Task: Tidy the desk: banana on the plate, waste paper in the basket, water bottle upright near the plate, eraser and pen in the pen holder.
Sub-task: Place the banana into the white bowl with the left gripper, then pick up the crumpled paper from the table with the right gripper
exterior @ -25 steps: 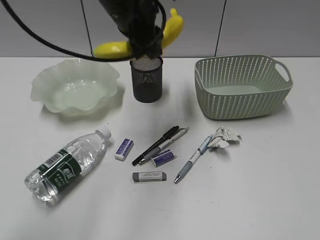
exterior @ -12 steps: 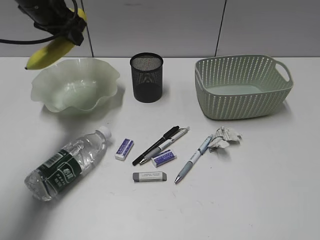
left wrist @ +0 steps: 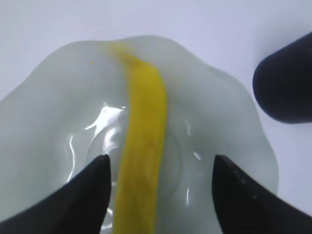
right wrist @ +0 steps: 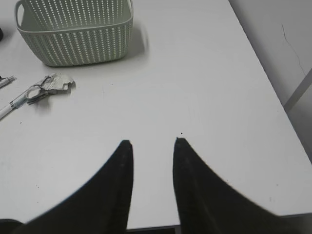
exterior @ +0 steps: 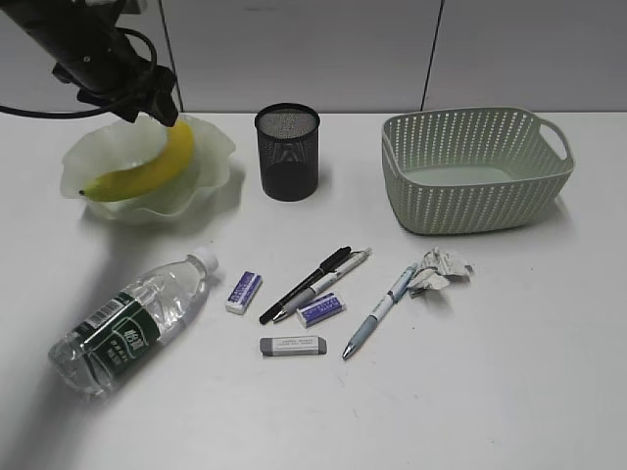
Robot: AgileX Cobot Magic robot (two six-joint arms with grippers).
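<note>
The yellow banana lies in the pale green wavy plate at the back left. My left gripper hangs just above it, open and empty; in the left wrist view its jaws stand apart on either side of the banana over the plate. The water bottle lies on its side at the front left. The waste paper lies in front of the basket. The black pen holder stands empty. My right gripper is open over bare desk.
Three erasers and several pens lie mid-desk. The right wrist view shows the basket, the waste paper and the desk's right edge. The pen holder's side shows in the left wrist view.
My left gripper carried the banana leftwards from above the pen holder to the plate and let go. The banana now rests in the plate.
</note>
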